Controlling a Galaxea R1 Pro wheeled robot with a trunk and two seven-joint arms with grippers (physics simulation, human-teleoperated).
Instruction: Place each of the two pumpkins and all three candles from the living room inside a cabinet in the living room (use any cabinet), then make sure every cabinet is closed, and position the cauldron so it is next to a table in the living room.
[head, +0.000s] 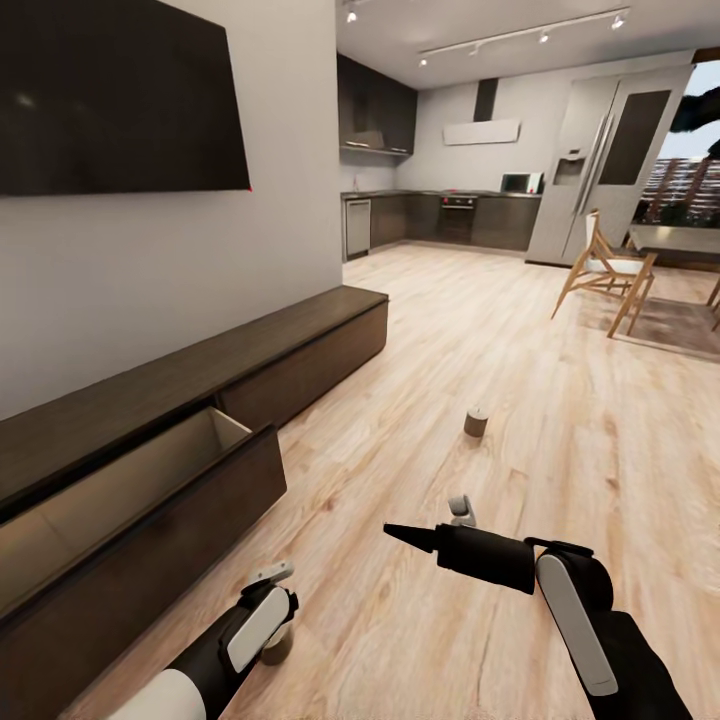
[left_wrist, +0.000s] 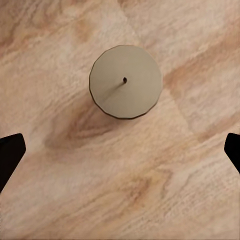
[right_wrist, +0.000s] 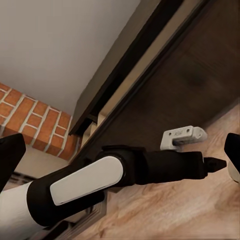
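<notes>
A: Where is the left gripper (head: 272, 600) right now?

B: It hangs over a candle (left_wrist: 125, 81) standing upright on the wooden floor (head: 480, 330). In the left wrist view the two fingertips (left_wrist: 10, 152) sit wide apart at the edges, with nothing between them, and the candle lies ahead of them, a little off the midline.

A: So what makes a clean pick?

B: I'd centre the jaws on the wick first, then come straight down so the pads meet the grey sides evenly. It's short and stubby, so a tilted approach could knock it over or send it rolling.

A: And afterwards?

B: The cabinet (head: 300, 345) has a drawer (head: 150, 480) pulled out just beside that gripper, toward the wall; that's the natural drop.

A: The right gripper (head: 462, 512)?

B: It carries nothing, jaws apart in the right wrist view. A second candle (head: 476, 422) stands on the floor beyond it, well clear.
</notes>
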